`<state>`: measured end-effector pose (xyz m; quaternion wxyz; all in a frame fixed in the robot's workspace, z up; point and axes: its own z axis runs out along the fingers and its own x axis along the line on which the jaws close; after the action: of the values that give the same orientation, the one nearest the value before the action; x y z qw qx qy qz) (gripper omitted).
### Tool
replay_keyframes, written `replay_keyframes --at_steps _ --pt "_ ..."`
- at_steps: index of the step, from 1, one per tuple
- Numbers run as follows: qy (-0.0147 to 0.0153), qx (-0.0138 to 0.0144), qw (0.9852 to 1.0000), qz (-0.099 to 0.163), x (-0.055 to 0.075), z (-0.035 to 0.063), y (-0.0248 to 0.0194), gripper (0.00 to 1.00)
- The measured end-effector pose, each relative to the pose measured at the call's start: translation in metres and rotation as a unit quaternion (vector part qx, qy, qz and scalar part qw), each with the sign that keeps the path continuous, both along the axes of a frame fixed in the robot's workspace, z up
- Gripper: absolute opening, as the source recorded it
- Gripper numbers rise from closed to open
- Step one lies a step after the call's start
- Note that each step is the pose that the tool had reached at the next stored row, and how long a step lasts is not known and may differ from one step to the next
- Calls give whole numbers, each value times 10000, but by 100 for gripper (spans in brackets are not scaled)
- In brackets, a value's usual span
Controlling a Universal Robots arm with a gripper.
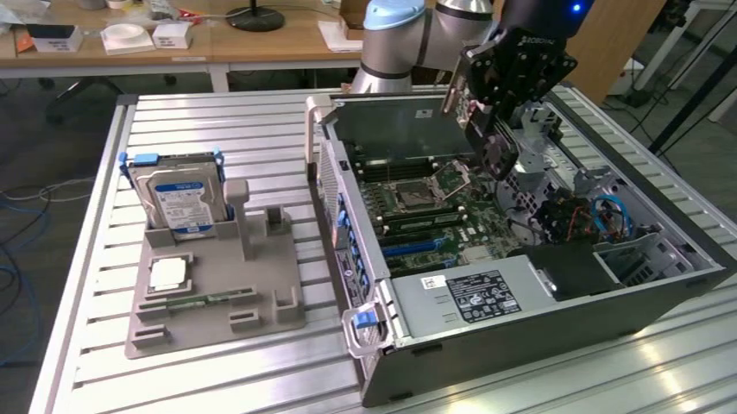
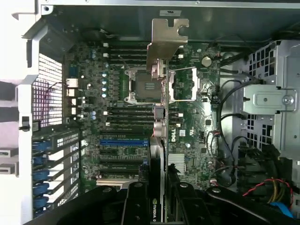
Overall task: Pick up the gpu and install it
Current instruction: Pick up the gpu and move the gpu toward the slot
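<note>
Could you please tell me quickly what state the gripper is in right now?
The gripper is closed, holding the gpu above the open computer case.

open case, drive cage and cables beside gpu

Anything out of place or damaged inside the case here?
Nothing spilled or broken. One oddity: the CPU socket on the motherboard sits bare, its cover plate flipped open beside it. The gripper holds the gpu edge-on above the motherboard, not seated.
</note>
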<state>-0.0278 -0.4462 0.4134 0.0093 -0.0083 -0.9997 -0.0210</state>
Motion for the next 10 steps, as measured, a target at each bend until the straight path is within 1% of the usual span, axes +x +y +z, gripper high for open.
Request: replay_keyframes --at_steps 10 --pt "-1 0 10000 -1 0 0 1 26"
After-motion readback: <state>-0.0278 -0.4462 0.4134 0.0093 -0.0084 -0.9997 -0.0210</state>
